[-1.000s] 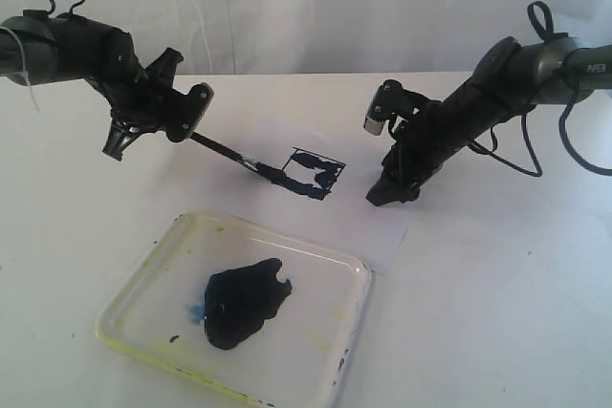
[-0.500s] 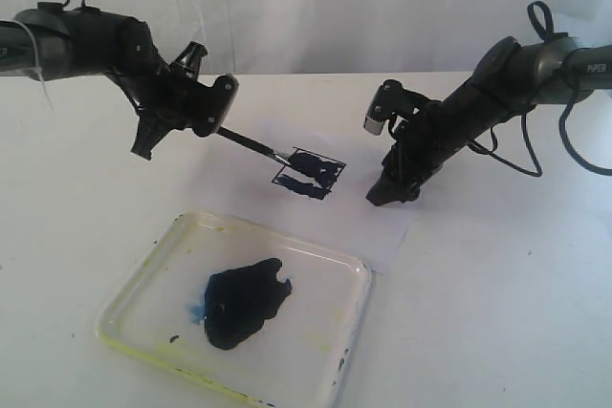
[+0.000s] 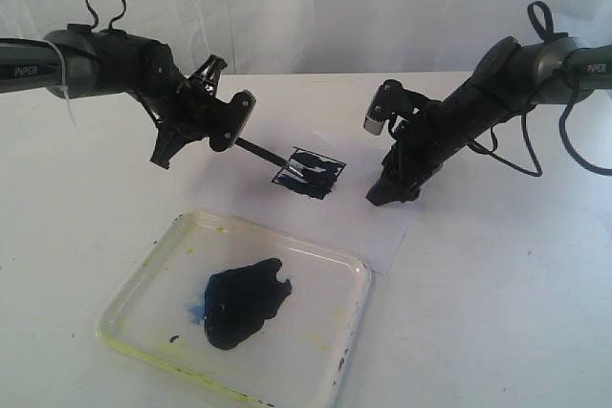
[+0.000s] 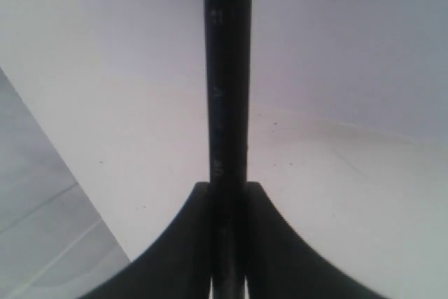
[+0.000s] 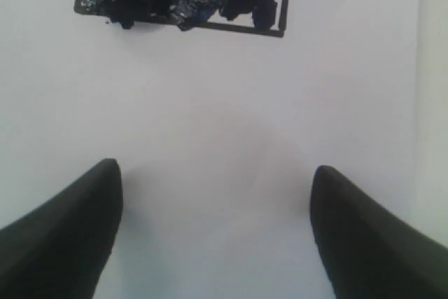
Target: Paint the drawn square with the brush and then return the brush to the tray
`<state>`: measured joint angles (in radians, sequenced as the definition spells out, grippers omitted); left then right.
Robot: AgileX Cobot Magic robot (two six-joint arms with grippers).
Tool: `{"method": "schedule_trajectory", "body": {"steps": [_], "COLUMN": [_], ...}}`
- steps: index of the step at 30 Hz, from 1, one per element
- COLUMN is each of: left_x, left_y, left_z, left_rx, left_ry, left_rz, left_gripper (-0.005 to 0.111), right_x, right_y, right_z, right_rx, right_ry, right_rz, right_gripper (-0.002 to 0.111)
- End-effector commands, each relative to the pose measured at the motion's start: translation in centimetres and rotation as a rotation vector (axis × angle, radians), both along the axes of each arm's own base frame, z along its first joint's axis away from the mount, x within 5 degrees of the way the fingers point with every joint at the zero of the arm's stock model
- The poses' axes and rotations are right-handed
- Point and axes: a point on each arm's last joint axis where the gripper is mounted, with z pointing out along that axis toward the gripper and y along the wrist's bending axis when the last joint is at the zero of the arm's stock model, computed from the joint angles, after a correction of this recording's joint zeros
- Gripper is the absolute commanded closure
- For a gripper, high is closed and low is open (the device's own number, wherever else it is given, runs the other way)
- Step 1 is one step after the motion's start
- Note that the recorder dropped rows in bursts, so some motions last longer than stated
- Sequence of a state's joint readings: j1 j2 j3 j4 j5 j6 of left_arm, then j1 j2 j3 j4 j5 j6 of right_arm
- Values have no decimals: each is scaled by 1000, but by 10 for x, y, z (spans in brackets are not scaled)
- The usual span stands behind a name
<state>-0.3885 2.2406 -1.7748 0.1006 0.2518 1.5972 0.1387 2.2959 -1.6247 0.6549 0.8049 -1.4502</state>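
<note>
- Long thin dark-handled brush (image 3: 260, 151): clamped in left gripper (image 3: 233, 123), tip just ahead on partly painted black-outlined drawn square (image 3: 311, 175).
- Empty right gripper (image 3: 386, 196): jaws spread wide, beside square.
- Step: painting; next, probably fill the white gaps.

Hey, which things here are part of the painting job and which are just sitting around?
In the job: brush, held in the left tool; drawn square, partly painted; tray with paint puddle; paper sheet.
Idle: right tool, open, holding nothing; white table.
</note>
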Motion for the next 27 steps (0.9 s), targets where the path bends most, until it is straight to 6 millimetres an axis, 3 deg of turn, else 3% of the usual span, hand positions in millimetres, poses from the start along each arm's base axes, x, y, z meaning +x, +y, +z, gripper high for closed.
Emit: {"method": "schedule_trajectory", "body": {"steps": [1,27], "left_x": [1,6], "left_y": [-1,7], "left_z": [-1,-7], "left_rx": [-11,96], "left_ry": [-20,-57], "left_rz": [0,-42], "left_gripper": [107,107], "right_x": [-6,-6], "right_y": [-8,-8], "right_z": [-27,-27], "right_rx": [-78,-78], "right_ry": [59,59], "right_rz": [34,34], "right_gripper": [38,38]}}
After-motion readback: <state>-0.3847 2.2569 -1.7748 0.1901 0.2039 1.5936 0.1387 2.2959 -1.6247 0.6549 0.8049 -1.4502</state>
